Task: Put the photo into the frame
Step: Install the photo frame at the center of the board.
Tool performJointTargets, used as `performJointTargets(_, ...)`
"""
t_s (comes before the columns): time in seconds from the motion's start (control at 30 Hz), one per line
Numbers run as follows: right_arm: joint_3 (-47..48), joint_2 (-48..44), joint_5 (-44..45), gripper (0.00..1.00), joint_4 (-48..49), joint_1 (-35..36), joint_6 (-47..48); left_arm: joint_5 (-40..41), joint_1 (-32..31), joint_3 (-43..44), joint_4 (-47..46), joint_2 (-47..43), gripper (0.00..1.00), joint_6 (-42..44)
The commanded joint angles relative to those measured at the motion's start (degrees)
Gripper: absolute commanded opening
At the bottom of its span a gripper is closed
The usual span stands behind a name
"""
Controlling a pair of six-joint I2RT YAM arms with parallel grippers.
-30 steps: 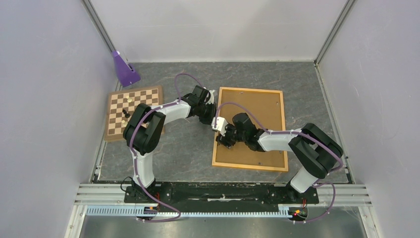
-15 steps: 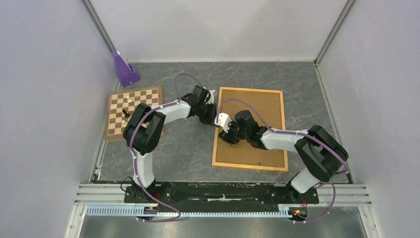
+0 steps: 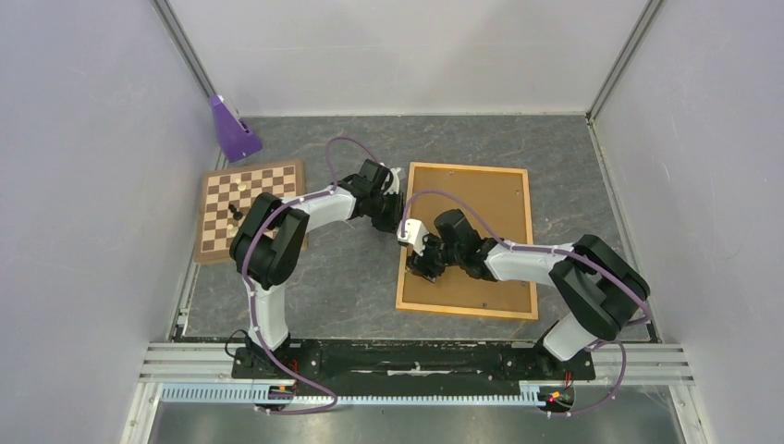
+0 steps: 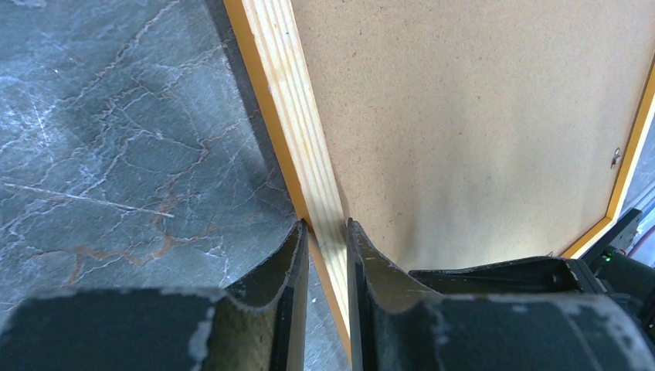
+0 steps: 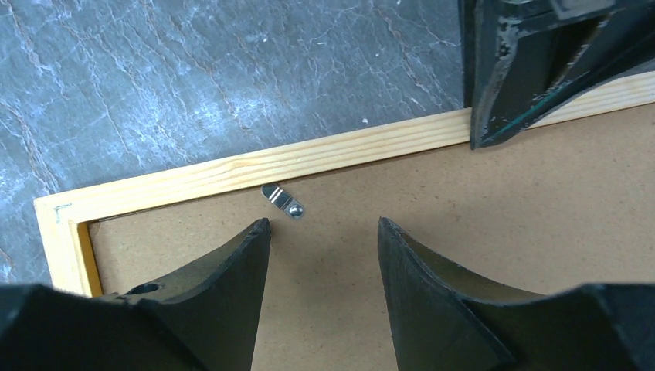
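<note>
Left wrist view: the left gripper pinches the left wooden rail of the frame, one finger outside and one on the fibreboard side, probably to steady it.
Right wrist view: the right gripper is spread wide and hovers over a small metal clip beside that rail, likely to turn it.
Frame: lies flat and back-up, right of centre.
Photo: not visible; I cannot tell whether it sits under the backing.
Surface: grey marbled table.
Room: pale walls on three sides; a chessboard at left; a purple object in the far-left corner.
</note>
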State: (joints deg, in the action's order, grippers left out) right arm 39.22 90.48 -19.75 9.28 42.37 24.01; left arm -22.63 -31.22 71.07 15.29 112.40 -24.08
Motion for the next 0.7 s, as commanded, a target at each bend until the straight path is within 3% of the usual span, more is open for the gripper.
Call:
performJointTargets(0.0,1.11,0.96,-1.7,0.56,1.03,0.78,-0.76,-0.83,0.1,0.3,1.23,0.68,0.02,0.45)
performJointTargets(0.67,2.53,3.74,5.39,0.56,3.38,1.14,-3.34,-1.19,0.2,0.13,1.23,0.72,0.02,0.36)
